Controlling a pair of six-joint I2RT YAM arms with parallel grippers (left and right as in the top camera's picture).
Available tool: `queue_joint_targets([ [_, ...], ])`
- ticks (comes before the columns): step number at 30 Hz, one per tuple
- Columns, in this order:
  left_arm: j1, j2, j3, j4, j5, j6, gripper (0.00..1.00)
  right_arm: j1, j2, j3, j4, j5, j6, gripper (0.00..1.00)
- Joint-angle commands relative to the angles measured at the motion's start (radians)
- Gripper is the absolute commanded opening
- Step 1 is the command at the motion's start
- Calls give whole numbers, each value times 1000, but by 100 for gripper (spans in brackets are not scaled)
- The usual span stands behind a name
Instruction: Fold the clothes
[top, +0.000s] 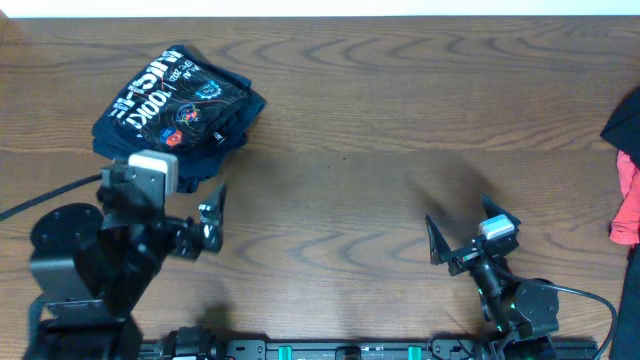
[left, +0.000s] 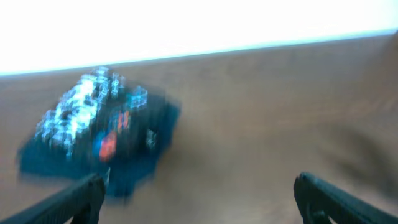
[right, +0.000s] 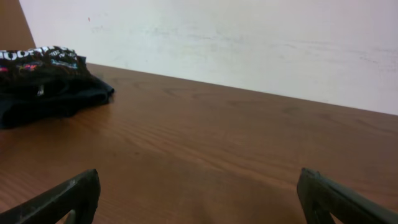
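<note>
The clothes (top: 180, 100) lie as a compact folded bundle at the table's far left, black with white lettering and small coloured logos facing up. My left gripper (top: 175, 200) stands just in front of the bundle, open wide and holding nothing. The left wrist view is blurred. It shows the clothes (left: 99, 137) ahead and to the left of the left gripper (left: 199, 186), with the left fingertip (left: 93, 186) close to the bundle's near edge. My right gripper (top: 462, 222) is open and empty over bare wood at the near right. In the right wrist view, the clothes (right: 50, 81) lie far off to the left of the right gripper (right: 199, 186).
A pink-red cloth (top: 628, 205) and a black item (top: 622, 120) hang at the right edge of the table. A black cable (top: 40, 200) runs off to the left from the left arm's wrist. A pale wall (right: 249, 37) rises behind the table's far edge.
</note>
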Motion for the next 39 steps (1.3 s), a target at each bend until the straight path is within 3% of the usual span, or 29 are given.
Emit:
queue_joint_targets([
  [1, -5, -83, -180, 193, 92, 15, 98, -8, -3, -1, -5, 10, 14, 99],
  [6, -5, -225, -431, 418, 96, 16, 98, -8, -3, -1, -5, 10, 14, 99],
  [22, -2, -636, -810, 568, 29, 72, 98, -8, -3, -1, -5, 10, 14, 99],
  [39, -5, -704, -1152, 841, 45, 71, 98, -8, -3, -1, -5, 10, 14, 99],
])
